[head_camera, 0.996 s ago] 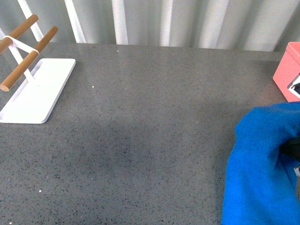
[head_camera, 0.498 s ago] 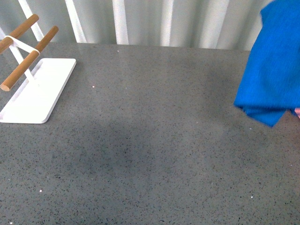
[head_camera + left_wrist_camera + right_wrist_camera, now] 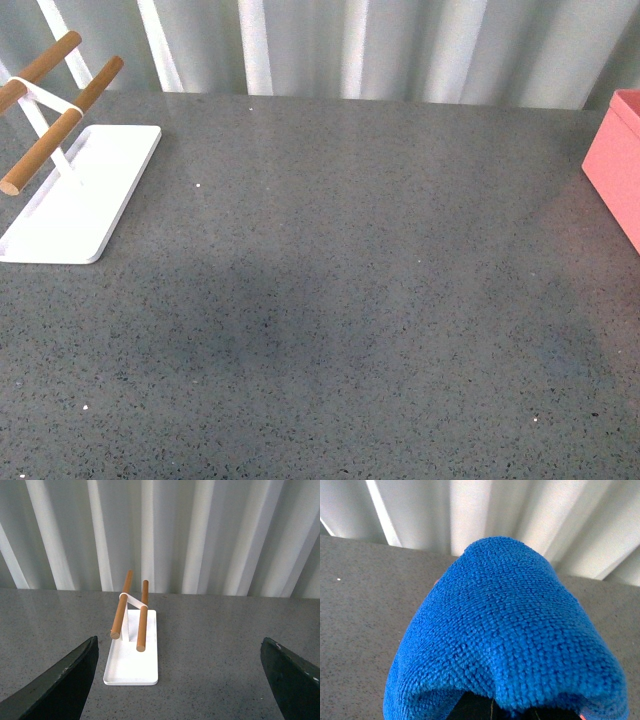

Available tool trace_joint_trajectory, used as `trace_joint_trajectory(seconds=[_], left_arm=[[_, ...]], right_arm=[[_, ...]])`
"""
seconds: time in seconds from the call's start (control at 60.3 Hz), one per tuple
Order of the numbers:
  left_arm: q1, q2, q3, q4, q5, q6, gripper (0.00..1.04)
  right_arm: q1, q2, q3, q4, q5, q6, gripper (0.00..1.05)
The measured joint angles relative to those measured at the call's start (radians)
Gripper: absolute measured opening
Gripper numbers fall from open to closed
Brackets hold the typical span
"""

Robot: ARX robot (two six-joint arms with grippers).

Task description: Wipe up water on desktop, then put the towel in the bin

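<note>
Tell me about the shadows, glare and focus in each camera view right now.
Front view: even soft light, a vague darker patch on the desktop, no hard glare. Left wrist view: rack sharp, left pincer fingers dark and featureless. Right wrist view: towel fills frame, weave crisp.

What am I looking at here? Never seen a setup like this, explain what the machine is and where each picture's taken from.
A robot with two arms, each ending in a claw. The front view looks out from its body over the grey desktop: white rack on its left, pink bin on its right. The left wrist camera shows the left claw open and empty. The right wrist camera is filled by the blue towel, which the right claw, barely visible, grips.
</note>
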Motion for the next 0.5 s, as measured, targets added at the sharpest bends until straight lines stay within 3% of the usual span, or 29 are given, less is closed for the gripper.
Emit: trace_joint_trajectory(seconds=[0.249,0.498], left_arm=[[0.000,0.000,0.000,0.000,0.000,0.000,0.98],[0.000,0.000,0.000,0.000,0.000,0.000,0.98]], right_arm=[[-0.025,0.124,0.004,-0.007,-0.010,0.011,0.03],[-0.033,0.278,0.056,-0.035,0.091,-0.021,0.03]])
